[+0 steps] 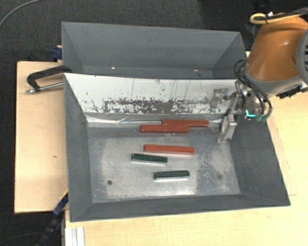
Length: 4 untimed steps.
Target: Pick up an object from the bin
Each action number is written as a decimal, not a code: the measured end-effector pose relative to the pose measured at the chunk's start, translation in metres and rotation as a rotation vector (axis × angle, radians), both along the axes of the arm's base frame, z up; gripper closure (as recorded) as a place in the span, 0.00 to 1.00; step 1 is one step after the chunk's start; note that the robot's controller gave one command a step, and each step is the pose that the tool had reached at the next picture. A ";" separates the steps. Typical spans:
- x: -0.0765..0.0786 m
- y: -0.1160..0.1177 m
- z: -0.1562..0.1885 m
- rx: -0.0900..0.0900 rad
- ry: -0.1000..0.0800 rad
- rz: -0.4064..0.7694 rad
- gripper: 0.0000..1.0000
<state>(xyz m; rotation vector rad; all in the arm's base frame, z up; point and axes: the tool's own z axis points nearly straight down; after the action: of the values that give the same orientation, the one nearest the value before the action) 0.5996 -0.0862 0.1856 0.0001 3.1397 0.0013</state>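
Note:
My gripper (227, 128) hangs low at the right side of the bin, close to the right wall. Just left of it, along the back wall, lie two red bars side by side, staggered: one (185, 122) nearest the gripper and another (165, 129) slightly in front and further left. The gripper stands beside the right end of the nearer bar, a little apart from it. A third red bar (169, 149) lies flat in the middle of the floor.
Two dark green bars lie on the floor nearer the front, one (149, 158) left of centre and one (171, 175) closer to the front wall. The arm with its orange cover reaches over the bin's right rim.

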 end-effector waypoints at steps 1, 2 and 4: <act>-0.062 0.108 -0.050 0.004 0.008 0.119 0.00; -0.060 0.103 -0.047 0.000 0.001 0.111 1.00; -0.022 0.096 -0.115 0.000 -0.006 0.252 0.00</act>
<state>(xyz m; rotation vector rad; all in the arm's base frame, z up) 0.5775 0.0096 0.0702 -0.3936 3.1088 0.0016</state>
